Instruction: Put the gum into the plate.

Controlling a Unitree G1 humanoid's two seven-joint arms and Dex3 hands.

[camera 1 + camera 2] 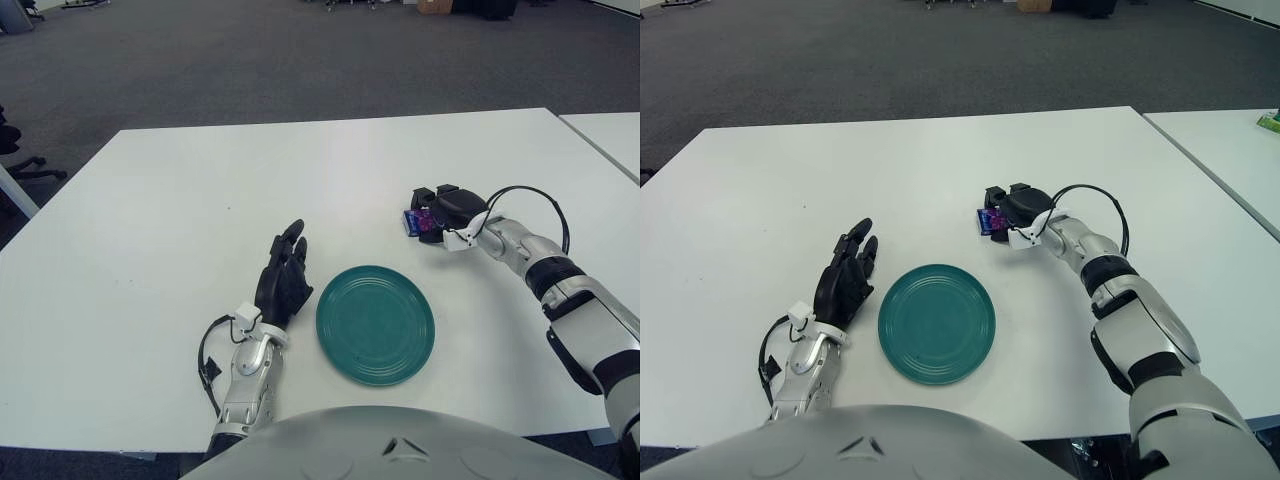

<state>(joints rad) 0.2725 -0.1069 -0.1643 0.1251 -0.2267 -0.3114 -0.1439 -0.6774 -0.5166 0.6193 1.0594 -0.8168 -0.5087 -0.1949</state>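
Observation:
A small blue and purple gum pack is at the white table's right centre, behind and right of the plate. My right hand has its black fingers curled around the pack, which shows at the hand's left side. The teal round plate lies near the front edge and holds nothing. My left hand shows just left of the plate, fingers stretched out and holding nothing.
The white table spans the view. A second white table stands at the right with a narrow gap between them. Dark carpet lies beyond, and an office chair base shows at the far left.

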